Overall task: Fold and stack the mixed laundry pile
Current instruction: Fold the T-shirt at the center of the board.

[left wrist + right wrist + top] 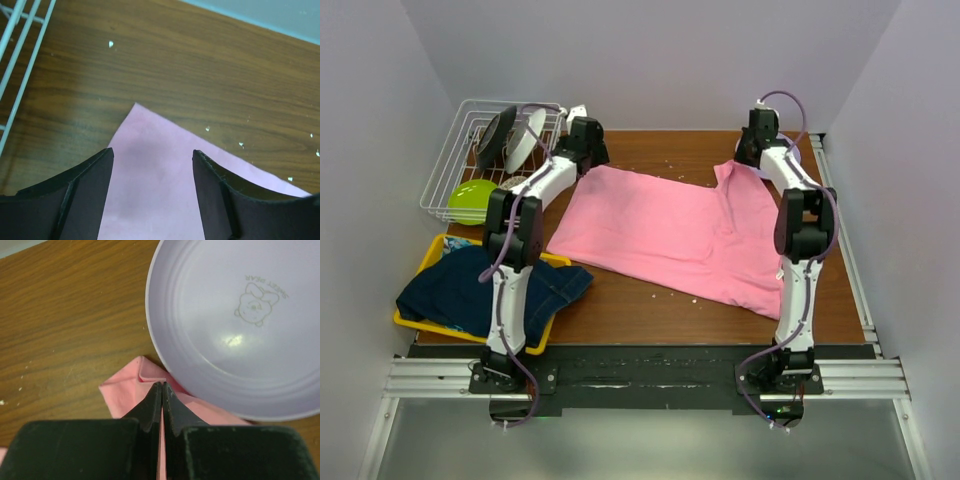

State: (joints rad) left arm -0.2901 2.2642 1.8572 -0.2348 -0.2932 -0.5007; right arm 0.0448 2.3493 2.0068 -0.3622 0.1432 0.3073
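Evidently the fold of the first garment is just being set up. The large pink cotton T-shirt [670,235] lies spread flat across the middle of the brown wooden table [650,312], and both arms reach to its far edge.

The left gripper [152,160] hangs over the shirt's far left corner with its jaws wide apart and nothing in them. The pointed corner of the cloth lies between and just ahead of the two black fingers [85,192].

The right gripper [162,386] at the far right has its jaws pressed together on a small raised fold of the pink fabric, right beside the round lilac plastic plate [235,325].

The rest of the pile, a dark blue denim jacket [440,290] with a scrap of blue-turquoise patterned cloth [457,244] behind it, waits in the shallow yellow plastic tray [430,258] at the near left.

The next move probably calls for the left jaws to come down and pinch that corner. Both arms could then draw the far edge toward the near one together, keeping the cloth level and not dragging the plate along.

The only writing is on the plate: "SWEET BEAR", upside down in the right wrist view, above a small line drawing of a bear.
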